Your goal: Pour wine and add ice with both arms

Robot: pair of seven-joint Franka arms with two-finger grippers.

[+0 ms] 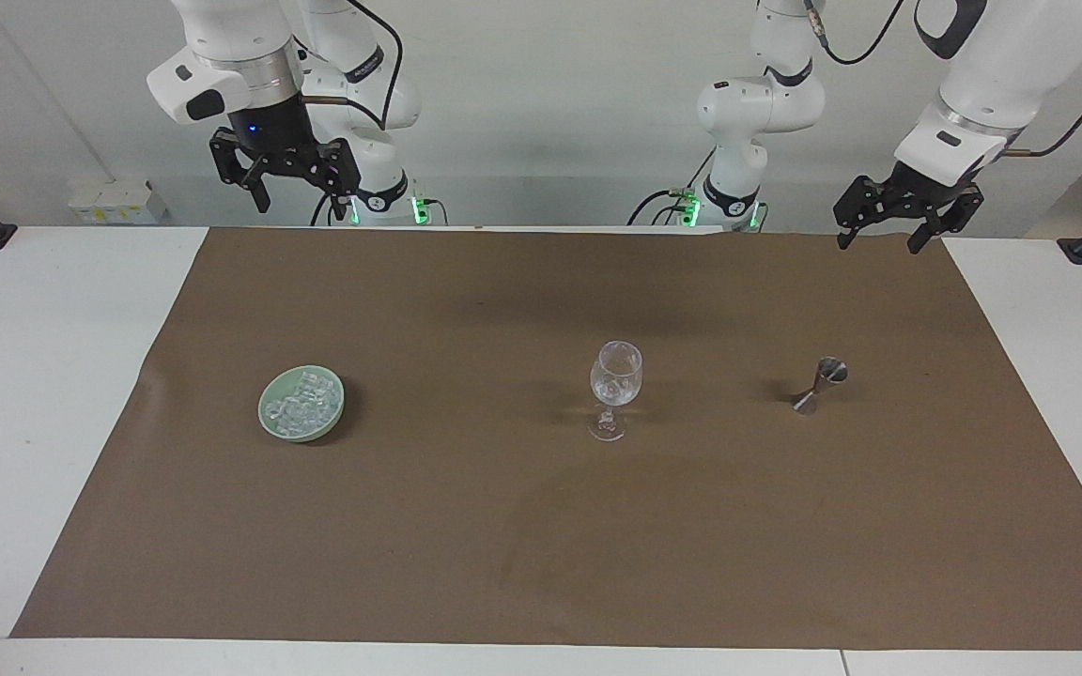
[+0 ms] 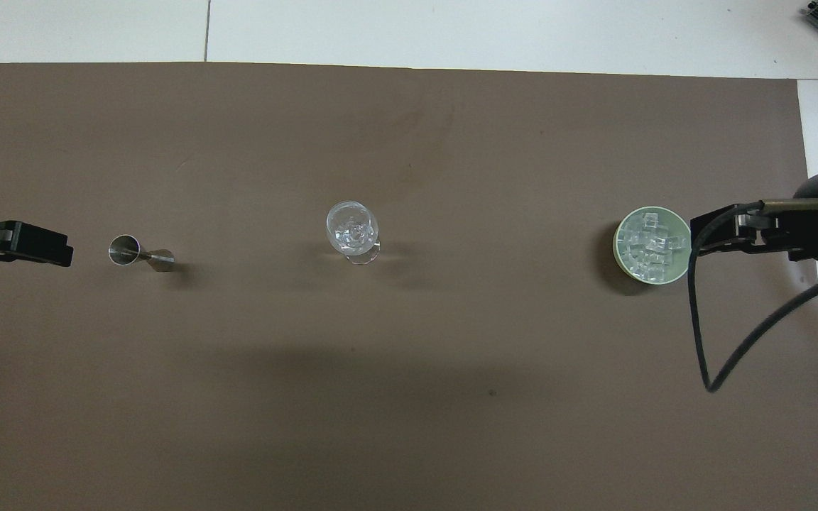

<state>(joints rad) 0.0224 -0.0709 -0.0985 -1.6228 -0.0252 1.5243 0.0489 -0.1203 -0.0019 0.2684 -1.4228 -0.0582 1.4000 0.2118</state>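
Note:
A clear wine glass point(image 1: 614, 385) point(image 2: 352, 228) stands upright mid-mat with a few clear cubes in its bowl. A pale green bowl point(image 1: 270, 421) point(image 2: 619, 241) toward the right arm's end holds the heap of ice point(image 1: 301, 404) point(image 2: 650, 245). A small steel jigger point(image 1: 820, 385) point(image 2: 140, 252) stands toward the left arm's end. No wine is in view. My right gripper point(image 1: 300, 192) point(image 2: 718, 234) hangs open and empty, high over the mat's edge by its base. My left gripper point(image 1: 877, 242) point(image 2: 40, 245) waits open and empty over the mat at its own end.
A brown mat point(image 1: 541, 526) point(image 2: 409, 397) covers most of the white table point(image 1: 43, 394). The right arm's black cable point(image 2: 700, 333) loops high over the mat beside the bowl.

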